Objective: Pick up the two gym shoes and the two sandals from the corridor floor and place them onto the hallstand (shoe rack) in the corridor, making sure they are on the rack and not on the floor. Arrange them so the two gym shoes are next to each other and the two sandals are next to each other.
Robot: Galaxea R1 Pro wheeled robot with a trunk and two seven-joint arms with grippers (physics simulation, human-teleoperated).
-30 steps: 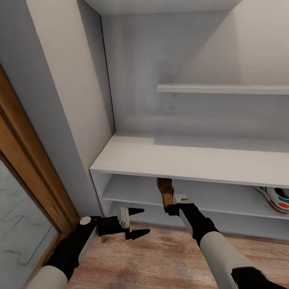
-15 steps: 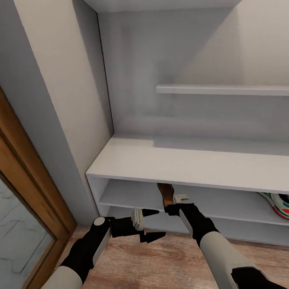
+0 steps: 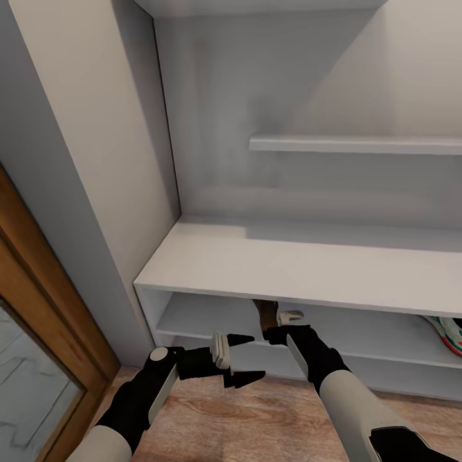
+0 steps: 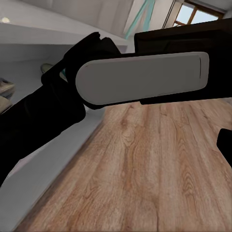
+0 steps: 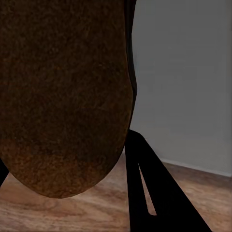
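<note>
Black and spread wide, the left gripper (image 3: 236,361) carries nothing, hanging low over the corridor floor (image 3: 256,417) before the hallstand (image 3: 301,266). Further right, the right gripper (image 3: 277,324) clamps a brown sandal (image 3: 264,312), pushing it into the upper shelf opening. The sandal looks light, flat and somewhat bendy, so a pinch across the sole near its heel should hold. A gym shoe (image 3: 449,332) sits on that shelf, far right.

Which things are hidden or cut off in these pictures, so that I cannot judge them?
- Sandal: head view, its front is hidden under the hallstand top.
- Gym shoe: head view, cut off by the picture's edge.
- Right hand: its grip is hidden behind the sandal in the right wrist view.
</note>
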